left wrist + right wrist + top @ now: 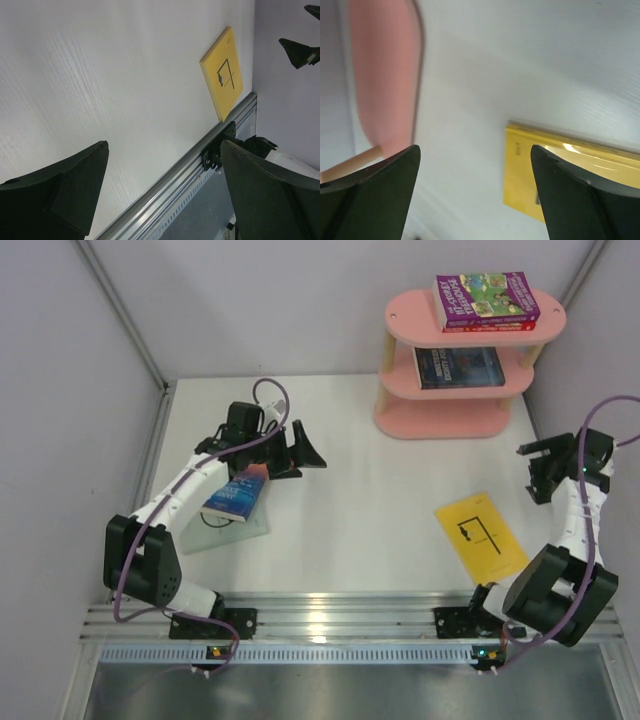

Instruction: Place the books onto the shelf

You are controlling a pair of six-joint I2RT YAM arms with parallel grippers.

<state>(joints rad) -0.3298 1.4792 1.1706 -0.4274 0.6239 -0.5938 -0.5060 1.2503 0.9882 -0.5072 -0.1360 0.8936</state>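
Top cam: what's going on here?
Books are on the pink shelf: a purple-green book on top, a navy book on the middle board. Left claw and right claw are open, empty. The yellow book lies flat on the table near the right arm; a blue-orange book lies under the left arm.

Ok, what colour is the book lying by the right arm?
The book is yellow with a black drawing; top external shows it best.
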